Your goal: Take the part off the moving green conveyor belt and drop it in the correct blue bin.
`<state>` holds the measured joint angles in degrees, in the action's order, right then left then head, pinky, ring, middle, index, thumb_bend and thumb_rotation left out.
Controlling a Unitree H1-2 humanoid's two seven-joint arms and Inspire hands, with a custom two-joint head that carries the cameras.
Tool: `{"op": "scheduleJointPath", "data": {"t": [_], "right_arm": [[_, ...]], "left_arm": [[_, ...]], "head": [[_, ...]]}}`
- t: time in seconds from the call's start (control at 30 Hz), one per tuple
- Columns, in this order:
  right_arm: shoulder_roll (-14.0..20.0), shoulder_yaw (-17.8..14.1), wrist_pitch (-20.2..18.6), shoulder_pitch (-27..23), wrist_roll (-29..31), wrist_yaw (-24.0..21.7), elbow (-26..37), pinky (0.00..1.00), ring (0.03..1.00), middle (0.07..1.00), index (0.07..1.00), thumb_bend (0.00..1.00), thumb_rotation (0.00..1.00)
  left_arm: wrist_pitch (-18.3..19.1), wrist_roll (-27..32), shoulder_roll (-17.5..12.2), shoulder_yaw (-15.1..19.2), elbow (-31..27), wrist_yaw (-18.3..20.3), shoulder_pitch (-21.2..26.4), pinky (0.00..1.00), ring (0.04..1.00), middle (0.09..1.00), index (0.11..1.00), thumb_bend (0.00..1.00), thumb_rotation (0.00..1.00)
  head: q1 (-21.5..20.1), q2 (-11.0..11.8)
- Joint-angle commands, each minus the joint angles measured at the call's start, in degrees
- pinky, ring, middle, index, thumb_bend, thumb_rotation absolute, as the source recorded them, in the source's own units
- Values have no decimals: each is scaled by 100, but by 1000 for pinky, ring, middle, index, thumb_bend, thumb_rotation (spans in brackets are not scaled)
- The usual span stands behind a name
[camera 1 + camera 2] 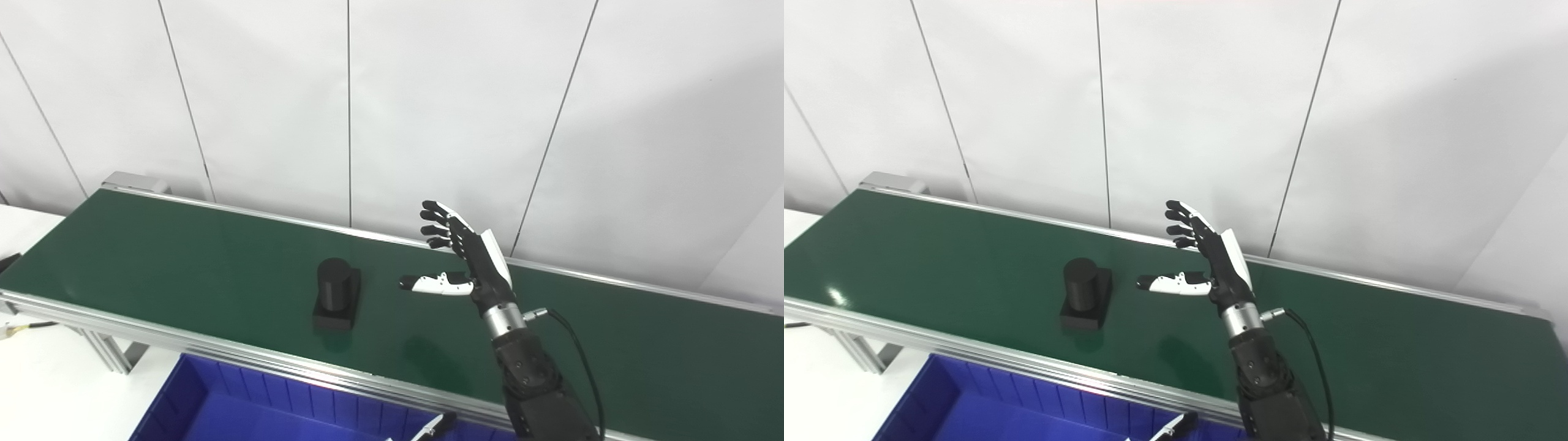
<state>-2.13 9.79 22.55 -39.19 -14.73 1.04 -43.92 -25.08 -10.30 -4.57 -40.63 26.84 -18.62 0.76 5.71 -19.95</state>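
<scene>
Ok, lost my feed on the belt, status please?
Right hand open above belt, beside black part, not touching. Left hand barely in view over blue bin. Nothing between.

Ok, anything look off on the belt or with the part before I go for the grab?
Nothing stands out. The black part sits upright on the green belt, apart from the open right hand.
</scene>
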Motion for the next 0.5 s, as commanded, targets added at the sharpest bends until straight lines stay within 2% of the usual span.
{"op": "scheduleJointPath", "data": {"t": [0.0,0.13,0.33,0.47], "right_arm": [[-52,59,26,-395,-137,179,-30,647,767,840,869,1000,372],[-79,123,10,-505,-246,257,-322,641,755,836,858,1000,362],[-131,309,21,-728,-567,584,-803,602,731,836,843,1000,357],[-125,517,-73,-861,-885,840,-1028,528,699,814,834,1000,384]], "left_arm": [[-185,2,86,-20,-192,6,10,805,944,947,956,1000,914],[-185,-8,107,-40,-265,0,4,809,946,950,953,1000,912],[-185,-2,137,-83,-273,-18,6,882,926,942,948,1000,907],[-185,-43,158,-78,-303,-25,-21,842,943,945,948,1000,912]], "head": [[14,1],[58,-6],[50,-15],[48,-23]]}}
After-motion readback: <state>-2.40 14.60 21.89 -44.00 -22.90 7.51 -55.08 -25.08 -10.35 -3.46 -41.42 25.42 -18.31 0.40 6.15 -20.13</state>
